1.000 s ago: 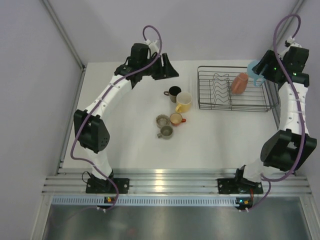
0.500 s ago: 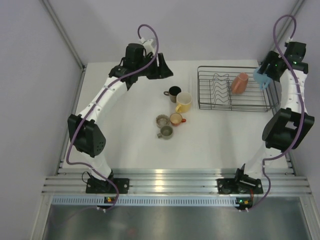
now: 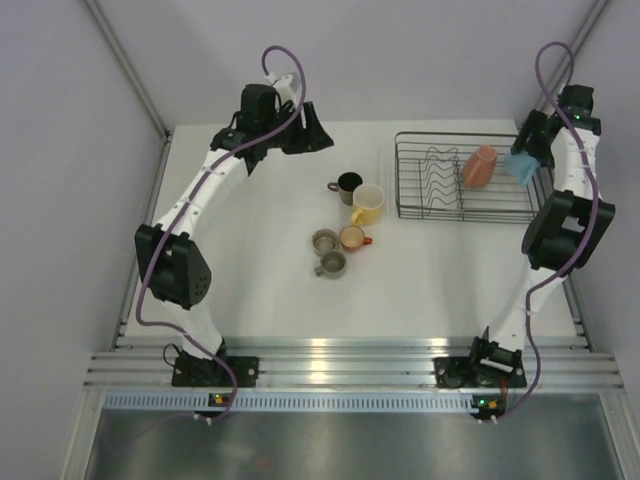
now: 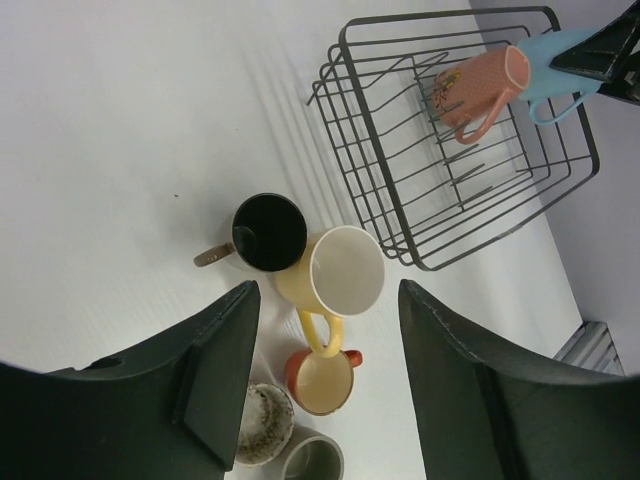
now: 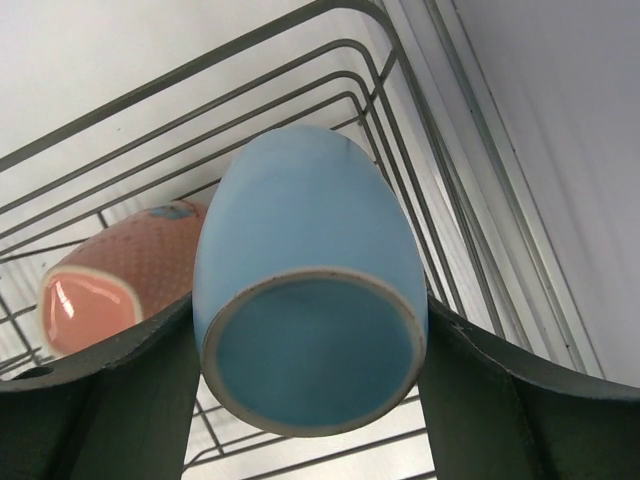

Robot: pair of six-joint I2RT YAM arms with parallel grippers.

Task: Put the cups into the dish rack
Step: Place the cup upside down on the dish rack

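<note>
Cups [image 3: 352,238], five unloaded, cluster on the tabletop [image 3: 250,250]; left jaws, spread and empty, hang beyond them; farther right, the dish rack [image 3: 420,214] holds the pink cup [image 3: 479,167]; right jaws pinch the light blue cup [image 3: 522,166] over its right end; placing step, apparently; next move calls for lowering, then release inside.

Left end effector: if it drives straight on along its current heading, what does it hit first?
Probably the yellow mug, which sits dead centre between the fingers of the open left end effector in the wrist view. The orange mug lies just below it in that view. Depth is unclear, so this is only likely.
</note>
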